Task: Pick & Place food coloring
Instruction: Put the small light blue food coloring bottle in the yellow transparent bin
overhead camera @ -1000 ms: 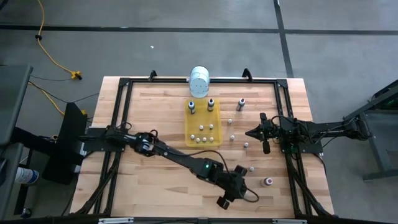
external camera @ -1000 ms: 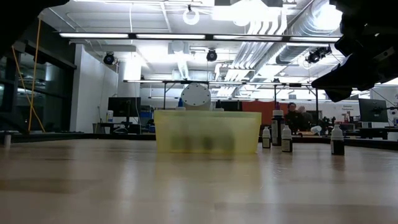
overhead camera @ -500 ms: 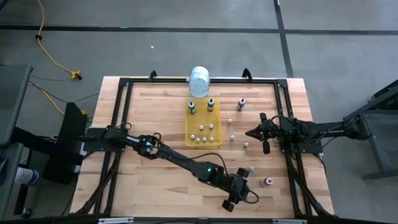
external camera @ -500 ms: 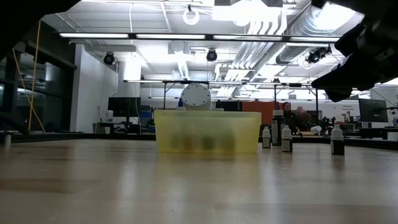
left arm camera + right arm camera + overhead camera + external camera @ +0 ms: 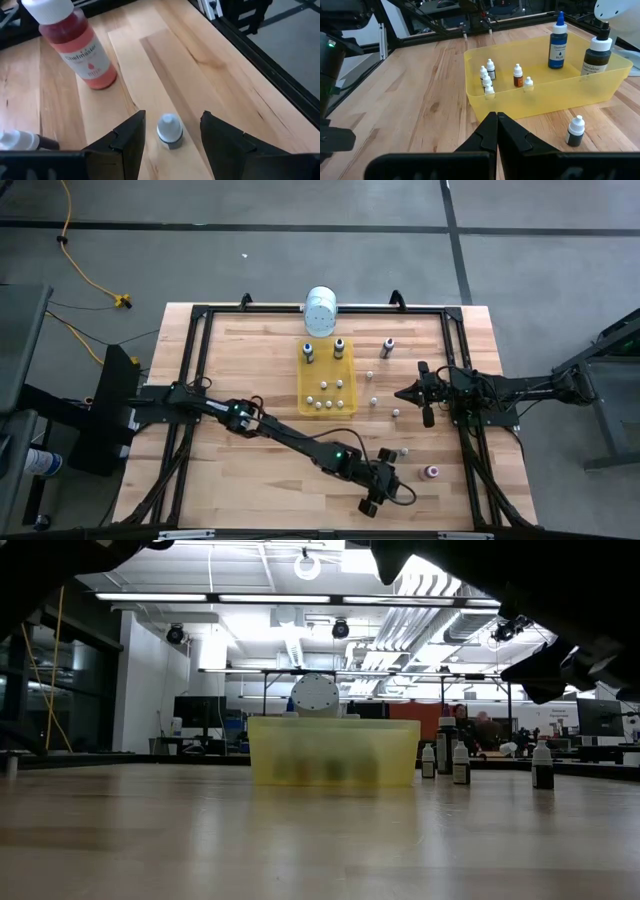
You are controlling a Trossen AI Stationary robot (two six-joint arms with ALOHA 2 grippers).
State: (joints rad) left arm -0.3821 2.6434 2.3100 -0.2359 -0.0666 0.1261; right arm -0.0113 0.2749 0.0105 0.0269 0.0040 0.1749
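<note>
Left tool stood open astride a tiny capped bottle, unseen from above; right tool waited closed.

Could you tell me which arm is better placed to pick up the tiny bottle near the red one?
The left: its open gripper brackets the tiny bottle, beside the red bottle. The right gripper waits shut, farther off.

Pale planked wood tabletop with a smooth satin sheen; translucent yellow plastic tray, centre right in the right wrist view; glossy red plastic bottle, upper left in the left wrist view, white-capped.
</note>
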